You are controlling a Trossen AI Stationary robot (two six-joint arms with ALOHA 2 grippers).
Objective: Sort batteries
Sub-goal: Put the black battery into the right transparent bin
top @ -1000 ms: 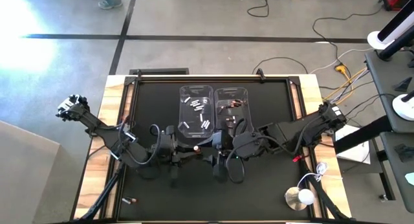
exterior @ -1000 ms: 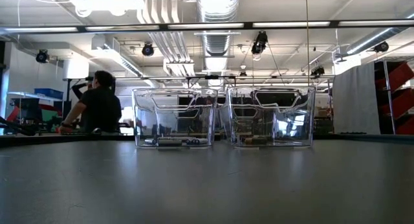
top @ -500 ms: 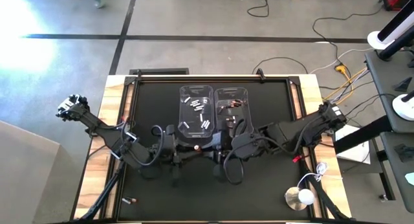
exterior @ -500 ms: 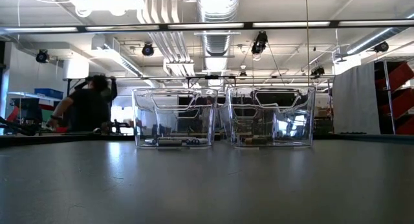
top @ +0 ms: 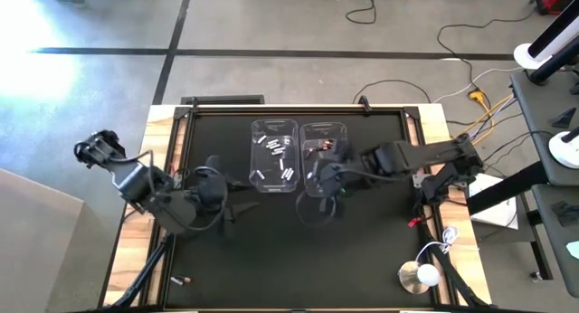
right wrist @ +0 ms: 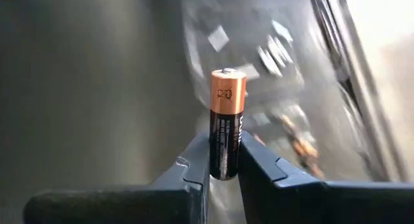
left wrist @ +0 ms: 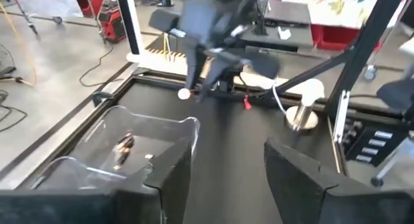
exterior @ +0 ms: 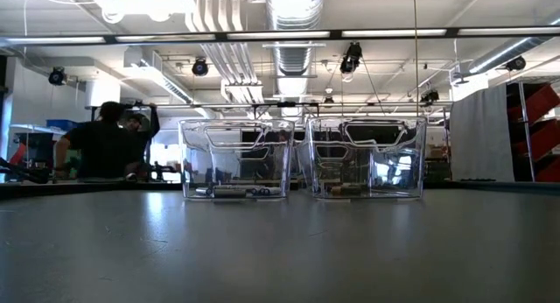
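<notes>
Two clear bins stand side by side at the table's far middle. The left bin (top: 274,155) holds silvery batteries, and the right bin (top: 324,148) holds dark ones (left wrist: 123,146). My right gripper (top: 318,188) is above the right bin's near end, shut on a black battery with a copper end (right wrist: 226,120). My left gripper (left wrist: 226,166) hangs open and empty over the table's left half (top: 226,200), pointing toward the bins. One battery (top: 181,280) lies on the mat near the front left corner. My right gripper pinches the battery's black lower half (right wrist: 224,160) between its two fingertips (right wrist: 194,166). The copper end (right wrist: 228,87) sticks out past the fingertips. The fingers slant down toward the table's left side. The battery is lifted clear of the table.
A small red piece (top: 413,222) and a white round object (top: 419,275) lie on the table's right side. The mat is bare between the bins and the near edge (exterior: 280,250). A person (exterior: 101,150) stands in the room beyond the table.
Both grippers stood close together at the table's middle. My left gripper has drawn back toward the table's left edge and risen. My right gripper has swung toward the far edge, over the right bin's near end. The person in the background has shifted left.
</notes>
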